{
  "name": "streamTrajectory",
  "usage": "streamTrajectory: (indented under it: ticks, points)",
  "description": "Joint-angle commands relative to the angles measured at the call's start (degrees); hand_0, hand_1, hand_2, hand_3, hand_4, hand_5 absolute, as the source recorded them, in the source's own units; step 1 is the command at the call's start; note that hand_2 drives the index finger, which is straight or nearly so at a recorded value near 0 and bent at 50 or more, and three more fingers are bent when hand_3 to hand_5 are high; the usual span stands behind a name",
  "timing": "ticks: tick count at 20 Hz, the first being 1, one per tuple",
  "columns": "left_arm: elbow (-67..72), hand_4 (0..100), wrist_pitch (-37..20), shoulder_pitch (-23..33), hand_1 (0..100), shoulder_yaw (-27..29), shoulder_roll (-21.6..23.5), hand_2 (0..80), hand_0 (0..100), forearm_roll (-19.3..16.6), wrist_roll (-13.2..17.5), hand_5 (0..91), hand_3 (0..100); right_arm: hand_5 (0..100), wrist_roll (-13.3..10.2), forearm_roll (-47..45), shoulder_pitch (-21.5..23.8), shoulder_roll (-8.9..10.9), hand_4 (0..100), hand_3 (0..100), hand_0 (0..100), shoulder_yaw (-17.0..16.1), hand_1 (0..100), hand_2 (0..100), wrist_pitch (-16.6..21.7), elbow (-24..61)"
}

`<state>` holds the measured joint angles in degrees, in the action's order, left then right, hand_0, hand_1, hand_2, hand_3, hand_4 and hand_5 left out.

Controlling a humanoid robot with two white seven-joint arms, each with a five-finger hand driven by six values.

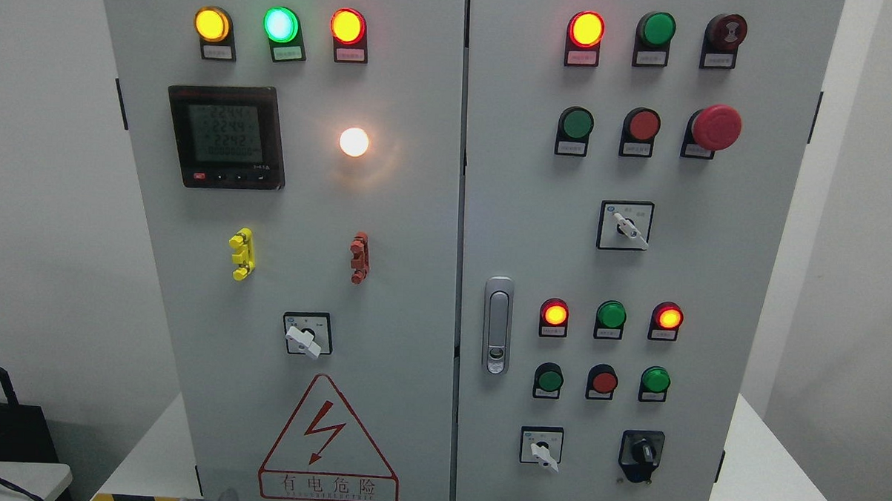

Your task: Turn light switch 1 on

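Grey cabinet: hand well below lit lamp.

The scene is bright and evenly lit, and sharp throughout. The white lamp blows out and throws a warm glow onto the grey cabinet door. The meter screen reads faint and slightly washed out.

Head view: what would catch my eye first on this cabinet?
Probably the glowing white lamp mid-left, beside the dark digital meter. Next, the lit yellow, green and red lights across the top left, and the big red mushroom button at upper right.
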<state>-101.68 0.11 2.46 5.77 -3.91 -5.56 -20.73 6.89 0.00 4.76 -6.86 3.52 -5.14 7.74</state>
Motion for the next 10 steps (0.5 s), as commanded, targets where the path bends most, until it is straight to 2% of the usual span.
streamTrajectory:
  ticks: [1, 3, 5, 8, 10]
  points:
    - [10.3, 69, -3.7, 6.6, 28, 20.3, 1.7, 46.5, 17, 3.9, 3.0, 31.4, 71, 0, 0.0, -1.0, 0.0, 0.0, 0, 0, 12, 0.0, 39, 0, 0.0, 0.0]
    - [15.5, 63, -9.1, 7.0, 27, 24.4, 1.7, 41.9, 19, 3.8, 6.1, 24.9, 64, 0, 0.0, -1.0, 0.0, 0.0, 0, 0, 12, 0.0, 39, 0, 0.0, 0.0]
    - [21.1, 60, -14.1, 8.6, 27, 28.4, 2.2, 39.5, 19, 3.8, 8.2, 22.4, 59, 0, 0.0, -1.1, 0.0, 0.0, 0, 0, 12, 0.0, 39, 0, 0.0, 0.0]
    - [31.0, 56, -19.2, 9.2, 25, 33.6, 2.5, 36.6, 19, 3.7, 12.1, 19.4, 55, 0, 0.0, -1.1, 0.0, 0.0, 0, 0, 12, 0.0, 39, 0, 0.0, 0.0]
    - [37.8, 53, -21.2, 9.8, 23, 35.1, 2.7, 34.3, 20, 3.7, 13.0, 17.1, 52, 0, 0.0, -1.1, 0.0, 0.0, 0, 0, 12, 0.0, 39, 0, 0.0, 0.0]
